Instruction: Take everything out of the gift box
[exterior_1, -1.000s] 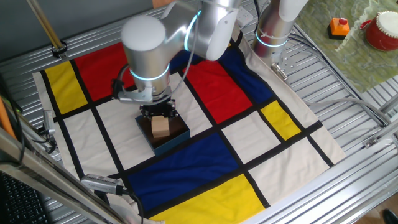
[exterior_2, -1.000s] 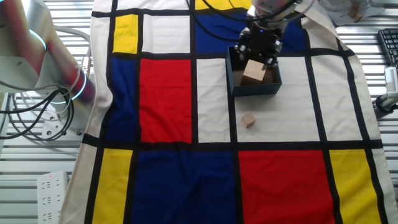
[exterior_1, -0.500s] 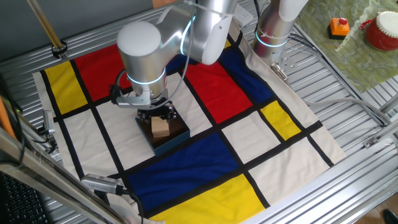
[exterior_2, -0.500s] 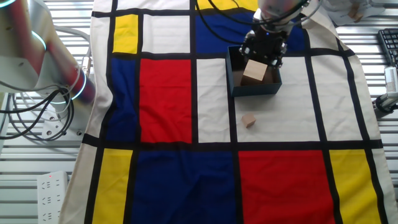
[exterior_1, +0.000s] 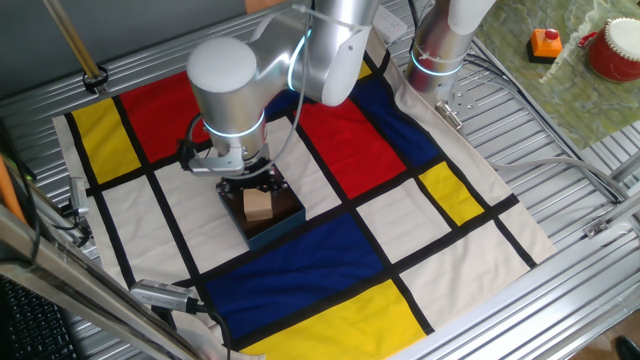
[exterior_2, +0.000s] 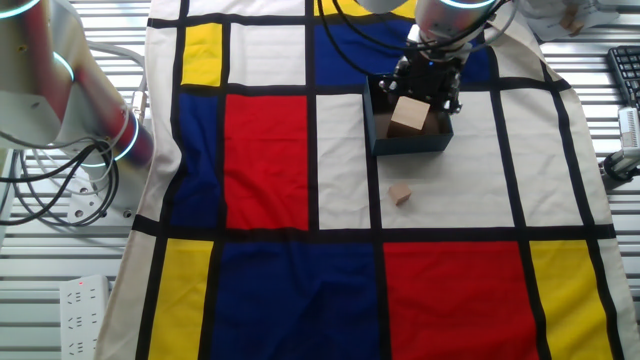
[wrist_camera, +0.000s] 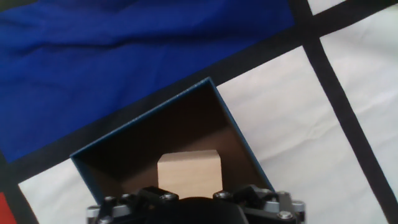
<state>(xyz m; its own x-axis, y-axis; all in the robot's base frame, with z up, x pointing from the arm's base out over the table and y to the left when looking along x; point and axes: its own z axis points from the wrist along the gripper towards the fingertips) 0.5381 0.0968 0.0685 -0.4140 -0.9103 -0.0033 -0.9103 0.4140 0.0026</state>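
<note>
Box: the gift box (exterior_1: 268, 212) sits open on the patterned cloth (exterior_1: 340, 250). It is blue outside and brown inside.
Inside the box: one wooden block (exterior_1: 258, 206), light tan. It is in the box, at the side nearest the hand.
Hand: the gripper (exterior_1: 250, 185) hangs right over the box, just above the block. In the hand view the block (wrist_camera: 188, 174) is straight in front of the gripper (wrist_camera: 193, 202).
Fingers: they are apart, not pressed on the block. They are partly in view.
Outside the box: one small block (exterior_2: 400, 193) lies on a white square, near the box (exterior_2: 415, 142) but not touching it.
Count: one box, two blocks.
</note>
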